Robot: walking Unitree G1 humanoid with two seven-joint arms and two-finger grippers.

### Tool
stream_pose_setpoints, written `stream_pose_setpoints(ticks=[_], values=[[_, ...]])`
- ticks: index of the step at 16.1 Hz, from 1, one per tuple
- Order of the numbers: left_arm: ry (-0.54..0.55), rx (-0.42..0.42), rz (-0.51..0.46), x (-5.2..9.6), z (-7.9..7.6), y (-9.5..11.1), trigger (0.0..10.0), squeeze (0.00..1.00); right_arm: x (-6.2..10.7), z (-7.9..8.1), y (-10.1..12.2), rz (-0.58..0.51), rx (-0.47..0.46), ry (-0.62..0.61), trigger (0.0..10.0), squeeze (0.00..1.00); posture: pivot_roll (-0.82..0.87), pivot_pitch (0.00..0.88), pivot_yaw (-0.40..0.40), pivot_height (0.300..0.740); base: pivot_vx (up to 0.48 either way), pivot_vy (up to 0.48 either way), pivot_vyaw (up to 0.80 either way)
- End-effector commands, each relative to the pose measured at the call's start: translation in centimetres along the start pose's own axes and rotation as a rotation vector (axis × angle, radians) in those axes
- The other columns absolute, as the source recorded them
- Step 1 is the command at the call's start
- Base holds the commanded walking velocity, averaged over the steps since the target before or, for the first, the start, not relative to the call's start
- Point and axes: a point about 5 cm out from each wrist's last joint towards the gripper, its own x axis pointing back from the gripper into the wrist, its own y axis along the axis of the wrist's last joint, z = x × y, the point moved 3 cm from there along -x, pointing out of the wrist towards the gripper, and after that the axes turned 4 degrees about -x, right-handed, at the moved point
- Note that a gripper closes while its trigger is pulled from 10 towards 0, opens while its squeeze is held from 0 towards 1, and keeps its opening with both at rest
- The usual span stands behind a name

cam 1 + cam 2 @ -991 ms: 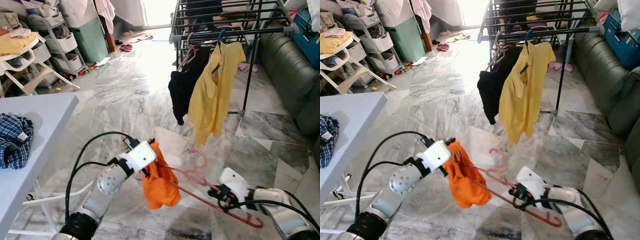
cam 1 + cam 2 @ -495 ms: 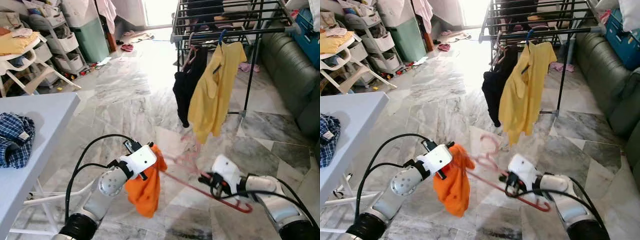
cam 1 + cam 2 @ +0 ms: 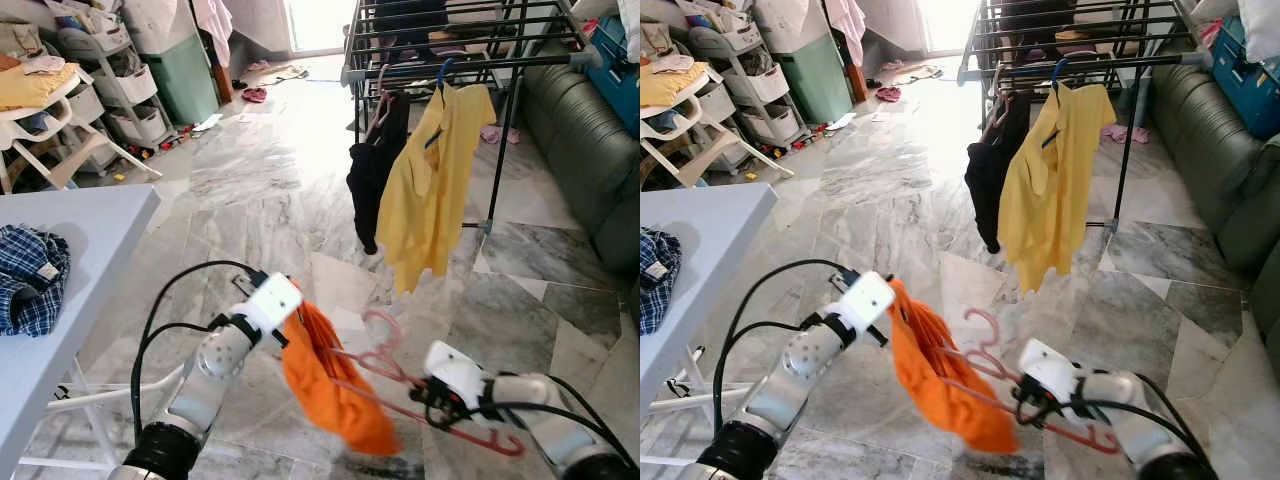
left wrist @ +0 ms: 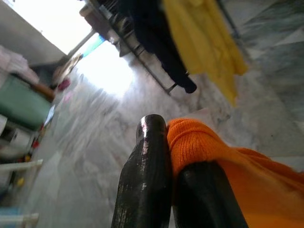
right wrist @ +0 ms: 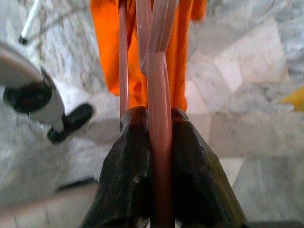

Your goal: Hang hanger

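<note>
Orange garment was soft knit cloth, matt, pinched in left tool w/ glossy black fingers. Hanger in right tool looked smooth pink plastic. Floor ahead of both was polished marble, v. shiny.

Table left — drying rack ahead, sofa right of it.

Grey-veined marble floor runs to a bright far doorway. A pale table stands near left, storage drawers far left, a dark sofa right.
</note>
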Motion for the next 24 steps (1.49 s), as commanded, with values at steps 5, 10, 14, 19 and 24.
stream_pose_setpoints(ticks=[5,10,14,19,24], values=[[0.082,0.005,0.027,0.1,2.0,0.2,10.0,0.0,2.0,-2.6,-3.5,0.156,-0.027,-0.127,10.0,0.0,-0.13,0.0,0.166,0.74,0.0,0.0,0.0],[0.015,0.01,-0.096,0.0,0.3,2.8,10.0,0.0,3.8,-7.5,-4.4,0.162,-0.224,-0.493,10.0,0.0,-0.12,0.0,0.161,0.74,0.0,0.0,0.0],[-0.037,-0.032,-0.171,0.3,-1.9,4.2,10.0,0.0,2.4,-8.8,-1.3,-0.019,-0.415,-0.618,10.0,0.0,-0.12,0.0,0.157,0.74,0.0,0.0,0.0],[-0.058,-0.093,-0.233,-0.1,-2.5,5.2,10.0,0.0,-0.6,-7.0,2.7,-0.182,-0.487,-0.446,10.0,0.0,-0.12,0.0,0.157,0.74,0.0,0.0,0.0],[0.019,-0.154,-0.154,-0.9,-0.5,3.8,10.0,0.0,-0.6,-4.3,2.5,-0.141,-0.155,-0.274,10.0,0.0,-0.12,0.0,0.157,0.74,0.0,0.0,0.0]])
